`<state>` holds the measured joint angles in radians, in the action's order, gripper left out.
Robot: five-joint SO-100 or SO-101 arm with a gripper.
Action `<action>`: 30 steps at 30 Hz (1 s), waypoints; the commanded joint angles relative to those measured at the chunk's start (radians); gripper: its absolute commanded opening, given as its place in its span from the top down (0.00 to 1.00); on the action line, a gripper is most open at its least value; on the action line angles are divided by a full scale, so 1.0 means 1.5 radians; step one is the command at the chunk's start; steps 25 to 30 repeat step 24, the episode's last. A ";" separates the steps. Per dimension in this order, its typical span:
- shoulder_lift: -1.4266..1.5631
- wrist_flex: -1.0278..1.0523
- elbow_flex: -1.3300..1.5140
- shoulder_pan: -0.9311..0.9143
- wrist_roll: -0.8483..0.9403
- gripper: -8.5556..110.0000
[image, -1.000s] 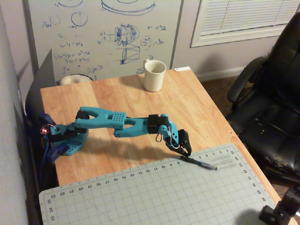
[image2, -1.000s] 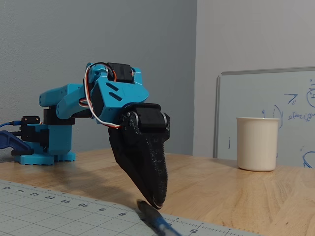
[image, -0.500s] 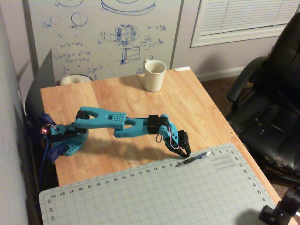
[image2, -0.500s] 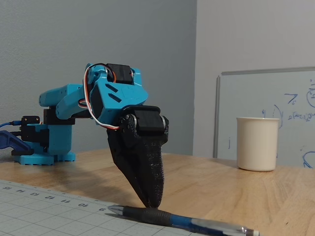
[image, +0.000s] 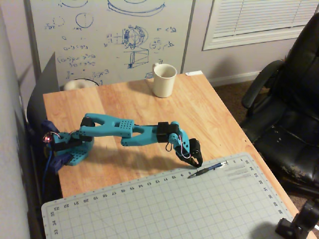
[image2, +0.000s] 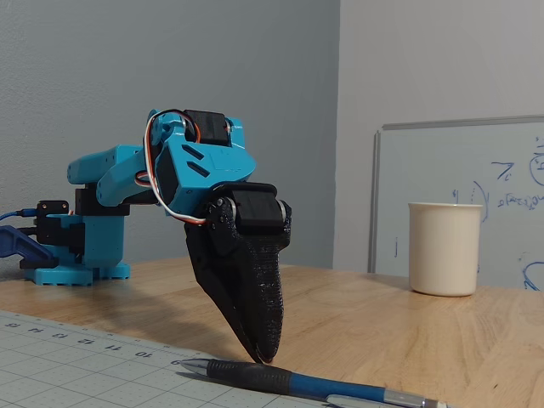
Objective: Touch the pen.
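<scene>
A blue and black pen (image: 208, 169) lies on the far edge of the grey cutting mat (image: 164, 209); it also shows in the fixed view (image2: 306, 382). My black gripper (image: 198, 162) hangs from the teal arm and points down. In the fixed view the gripper (image2: 262, 354) has its jaws together, and the tip rests on or just above the pen's black grip. It holds nothing.
A cream mug (image: 164, 80) stands at the back of the wooden table (image: 214, 119), also in the fixed view (image2: 444, 248). A whiteboard (image: 109, 35) leans behind. A black office chair (image: 289, 109) stands to the right. The arm's base (image: 70, 147) sits at the left edge.
</scene>
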<state>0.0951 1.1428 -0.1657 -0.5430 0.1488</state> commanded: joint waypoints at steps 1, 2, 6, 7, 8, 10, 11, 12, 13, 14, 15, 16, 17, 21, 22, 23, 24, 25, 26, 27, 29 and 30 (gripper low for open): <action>0.024 -0.012 -0.046 -0.013 0.004 0.92; 0.026 -0.012 -0.046 -0.020 0.005 0.92; 0.031 -0.012 -0.046 -0.040 0.005 0.92; 0.031 -0.012 -0.046 -0.040 0.005 0.92; 0.031 -0.012 -0.046 -0.040 0.005 0.92; 0.032 -0.012 -0.046 -0.041 0.005 0.92; 0.032 -0.012 -0.046 -0.041 0.005 0.92; 0.032 -0.012 -0.046 -0.041 0.005 0.92; 0.032 -0.012 -0.046 -0.042 0.005 0.92; 0.032 -0.012 -0.046 -0.042 0.005 0.92; 0.032 -0.012 -0.046 -0.042 0.005 0.92; 0.032 -0.012 -0.046 -0.042 0.005 0.92; 0.032 -0.012 -0.046 -0.042 0.005 0.92; 0.032 -0.012 -0.046 -0.042 0.005 0.92; 0.032 -0.012 -0.046 -0.042 0.005 0.92; 0.032 -0.012 -0.046 -0.042 0.005 0.92; 0.032 -0.012 -0.046 -0.042 0.005 0.92; 0.032 -0.012 -0.046 -0.042 0.005 0.92; 0.032 -0.012 -0.046 -0.042 0.005 0.92; 0.032 -0.012 -0.046 -0.042 0.005 0.92; 0.032 -0.012 -0.046 -0.042 0.005 0.92; 0.032 -0.012 -0.046 -0.042 0.005 0.92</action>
